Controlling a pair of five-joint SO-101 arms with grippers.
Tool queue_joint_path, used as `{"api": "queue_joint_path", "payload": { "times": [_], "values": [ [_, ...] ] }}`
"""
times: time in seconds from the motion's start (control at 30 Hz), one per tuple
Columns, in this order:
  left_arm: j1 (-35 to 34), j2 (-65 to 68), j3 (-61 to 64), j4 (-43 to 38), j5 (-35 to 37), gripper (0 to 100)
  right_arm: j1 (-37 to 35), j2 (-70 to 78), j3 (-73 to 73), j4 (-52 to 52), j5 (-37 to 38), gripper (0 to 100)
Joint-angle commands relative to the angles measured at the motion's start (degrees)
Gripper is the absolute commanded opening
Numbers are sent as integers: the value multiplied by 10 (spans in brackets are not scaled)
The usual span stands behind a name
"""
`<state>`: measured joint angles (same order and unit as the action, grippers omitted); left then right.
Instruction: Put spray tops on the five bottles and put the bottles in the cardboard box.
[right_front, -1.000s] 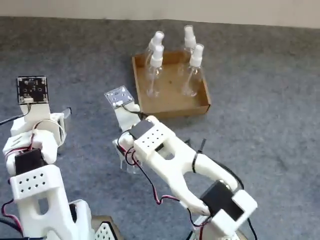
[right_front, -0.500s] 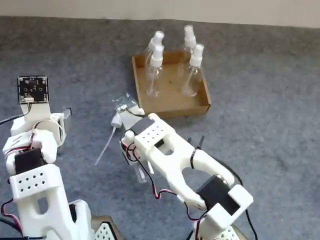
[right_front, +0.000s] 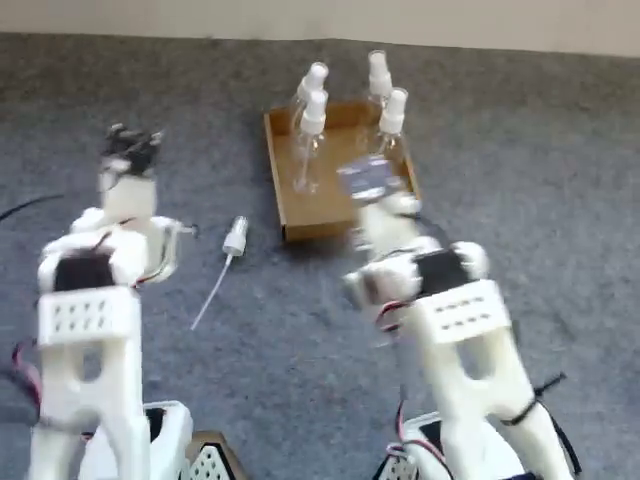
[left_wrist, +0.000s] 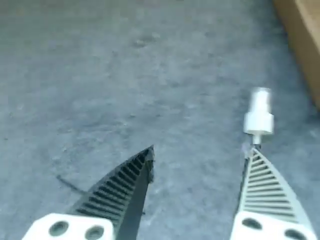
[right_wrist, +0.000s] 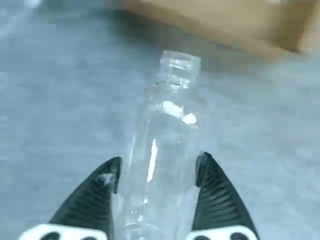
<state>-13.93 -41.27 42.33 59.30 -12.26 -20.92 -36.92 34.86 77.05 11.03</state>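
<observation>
Your right gripper (right_wrist: 159, 160) is grasping the uncapped clear bottle (right_wrist: 167, 125) around its body, with the bare neck pointing to the cardboard box (right_front: 335, 222). The box sits at 12 o'clock on the carpet (right_front: 520, 150), and four capped bottles (right_front: 305, 150) stand inside it. Your left gripper (left_wrist: 201, 151) is released wide above the carpet, and the loose spray top (right_front: 235, 238) lies at about 8 o'clock from the box, near one finger (left_wrist: 260, 190).

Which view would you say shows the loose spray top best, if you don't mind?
The high view: the spray top lies whole, tube included. The left wrist view gives its head close up, blurred. The right wrist view faces the bottle instead.
</observation>
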Motion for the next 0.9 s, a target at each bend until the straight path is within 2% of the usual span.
{"api": "queue_joint_path", "payload": {
  "times": [0.0, 0.2, 0.37, 0.6, 0.87],
  "values": [
    [71, 163, -131, 30, -8, 263, 172, -21, 1, -14, 96, 4],
    [134, 379, -295, 32, -8, 263, 306, 77, 17, -119, 156, 4],
    [140, 512, -373, 29, 3, 262, 375, 203, 13, -170, 193, 4],
    [139, 605, -403, 28, 4, 260, 386, 332, -24, -185, 215, 4],
    [146, 661, -403, 31, 4, 135, 385, 356, -42, -185, 215, 27]
  ]
}}
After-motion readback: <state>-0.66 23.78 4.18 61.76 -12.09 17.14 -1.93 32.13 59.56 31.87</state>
